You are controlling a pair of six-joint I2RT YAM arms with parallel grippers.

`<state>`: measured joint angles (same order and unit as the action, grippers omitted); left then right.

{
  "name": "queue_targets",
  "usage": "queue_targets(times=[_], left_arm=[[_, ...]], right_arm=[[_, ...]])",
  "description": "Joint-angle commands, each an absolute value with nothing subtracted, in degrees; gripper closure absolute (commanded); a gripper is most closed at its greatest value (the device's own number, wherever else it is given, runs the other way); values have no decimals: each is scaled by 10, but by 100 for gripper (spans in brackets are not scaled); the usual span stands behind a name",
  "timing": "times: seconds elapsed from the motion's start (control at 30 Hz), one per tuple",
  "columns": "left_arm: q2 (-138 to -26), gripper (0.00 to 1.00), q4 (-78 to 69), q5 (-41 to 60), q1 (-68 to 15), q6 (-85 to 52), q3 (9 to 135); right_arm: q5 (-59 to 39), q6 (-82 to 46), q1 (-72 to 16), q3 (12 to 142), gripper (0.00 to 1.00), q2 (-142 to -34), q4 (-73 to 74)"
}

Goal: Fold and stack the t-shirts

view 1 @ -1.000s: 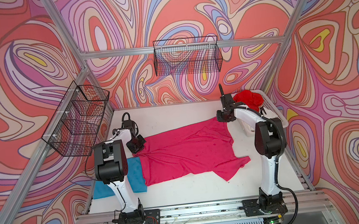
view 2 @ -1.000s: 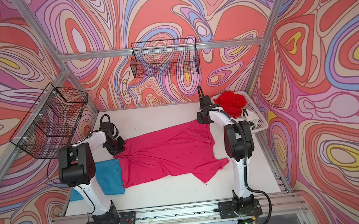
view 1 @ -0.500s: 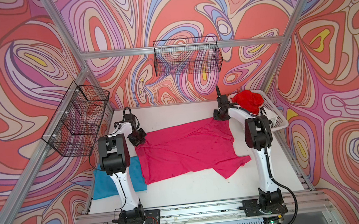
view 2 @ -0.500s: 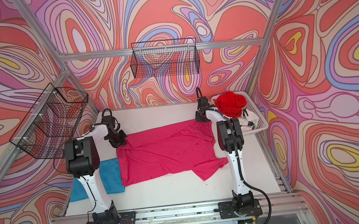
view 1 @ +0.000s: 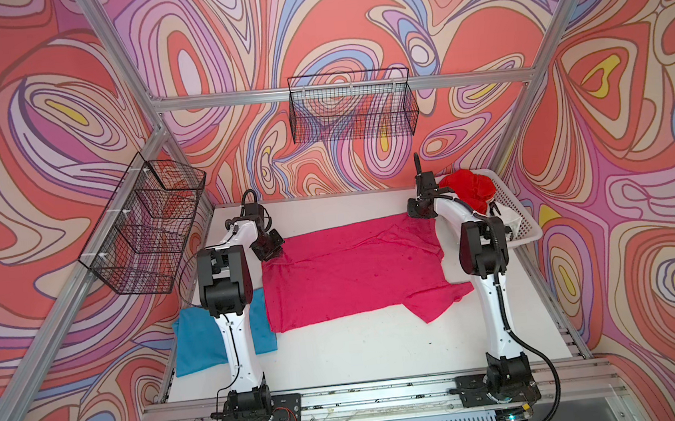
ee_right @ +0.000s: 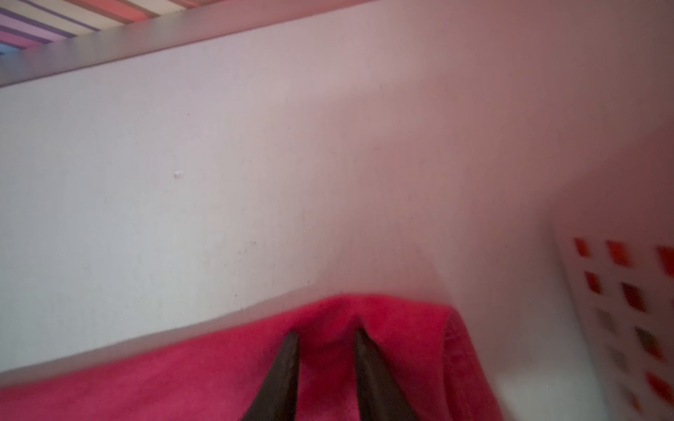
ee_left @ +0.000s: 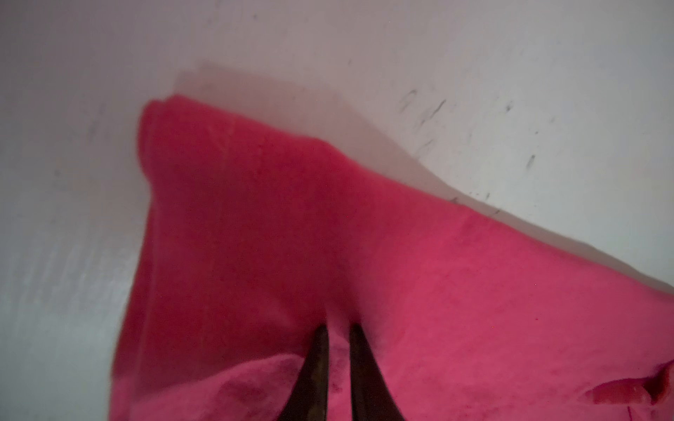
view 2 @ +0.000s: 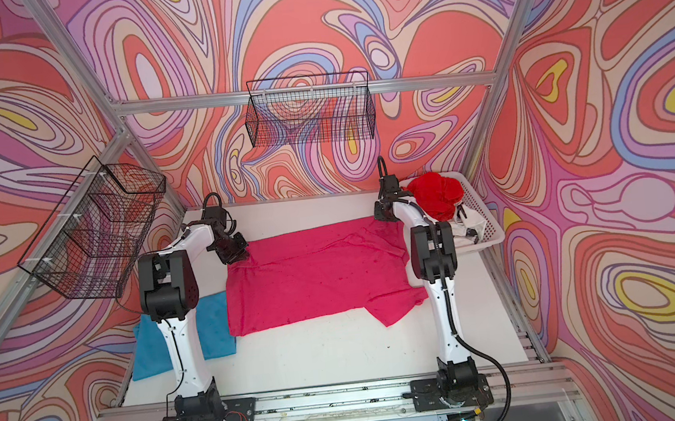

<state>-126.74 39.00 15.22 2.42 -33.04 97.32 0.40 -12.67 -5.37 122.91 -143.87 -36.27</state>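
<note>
We see the pink shirt spread flat across the white table, inside swirl-patterned walls. At its far corners, the left gripper shows only a slit, pinching or not we cannot tell; the right gripper stands plainly parted.

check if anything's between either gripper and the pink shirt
Nothing visible does. The left gripper and the right gripper each sit right on the far edge of the pink shirt, with cloth showing between their tips. Whether they grip it is unclear.
</note>
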Motion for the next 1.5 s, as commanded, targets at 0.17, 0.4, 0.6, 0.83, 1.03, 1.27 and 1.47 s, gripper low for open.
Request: queue_targets(times=[0.17,0.4,0.6,0.83,1.03,1.27,1.47], left_arm=[[-1241,71,411,140,22,-333,951],[-1214,67,407,141,19,-336,943],[-1197,66,402,143,18,-337,923],[-1186,66,398,143,19,-337,907],[-1184,65,399,145,18,-336,905],[-1182,65,399,147,18,-334,903],[-1177,65,396,146,18,-334,897]], right_arm=[[-69,-105,-72,1177,63,-1345,-404],[-133,-93,-97,1170,61,-1364,-409],[-138,-80,-115,1214,61,-1415,-427],[-126,-82,-122,1224,62,-1427,-432],[-125,-82,-122,1196,66,-1409,-423],[-120,-86,-123,1179,78,-1388,-410],[-109,-90,-127,1168,90,-1367,-408]])
